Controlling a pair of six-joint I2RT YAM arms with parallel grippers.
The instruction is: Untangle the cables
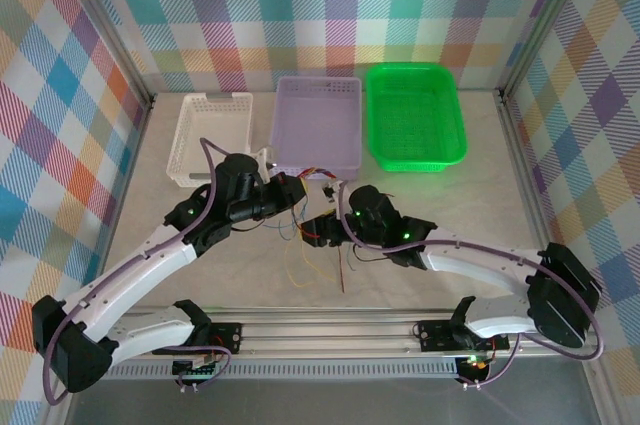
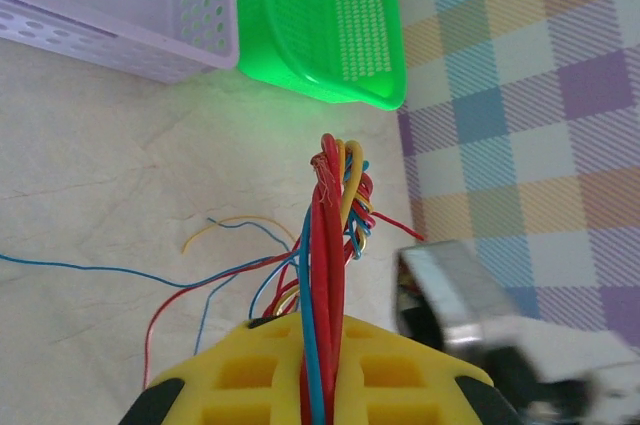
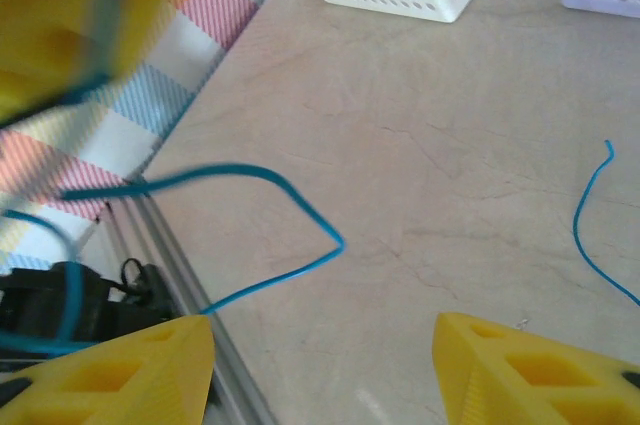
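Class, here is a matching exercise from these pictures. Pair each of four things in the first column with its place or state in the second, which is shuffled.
Column one:
1. white basket
2. green basket
3. left gripper
4. right gripper

Column two:
A. jaws apart, nothing between them
B. leftmost of the baskets in the top view
C. shut on the cables
D. rightmost of the baskets in the top view

Pairs: 1-B, 2-D, 3-C, 4-A

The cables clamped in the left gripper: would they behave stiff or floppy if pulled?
Likely floppy over length: loose strands curl across the table. Short ends seem to hold shape: the cables stick straight out of the left gripper. Twisted tips may snag.
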